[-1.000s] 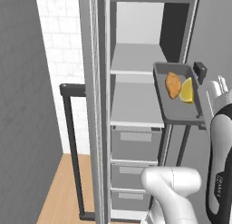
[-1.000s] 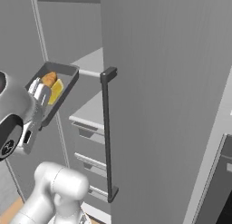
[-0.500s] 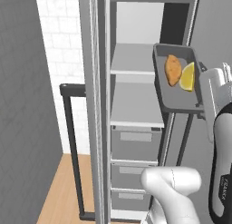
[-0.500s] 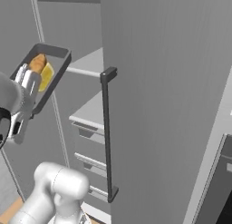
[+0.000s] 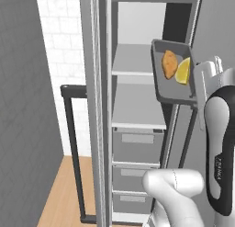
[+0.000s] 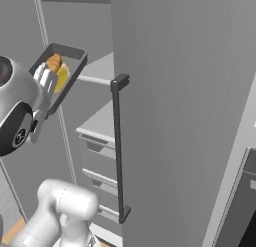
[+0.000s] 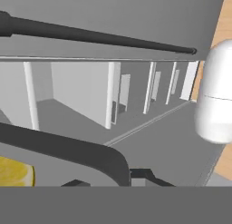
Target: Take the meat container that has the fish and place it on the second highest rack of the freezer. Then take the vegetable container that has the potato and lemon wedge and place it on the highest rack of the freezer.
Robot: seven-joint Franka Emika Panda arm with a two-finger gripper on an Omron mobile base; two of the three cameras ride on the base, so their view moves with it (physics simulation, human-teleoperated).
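gripping the rim of the vegetable container [image 5: 174, 72], my claw [image 5: 200, 82] is clenched on its near edge and holds it up, steeply tilted, in front of the open freezer [image 5: 137, 106]. inside it the potato [image 5: 169, 64] lies just beside the lemon wedge [image 5: 184, 71]. the container hangs level with the highest rack [image 5: 133, 60], at its right side, above the second rack [image 5: 135, 106] and the grey drawers [image 5: 137, 148].
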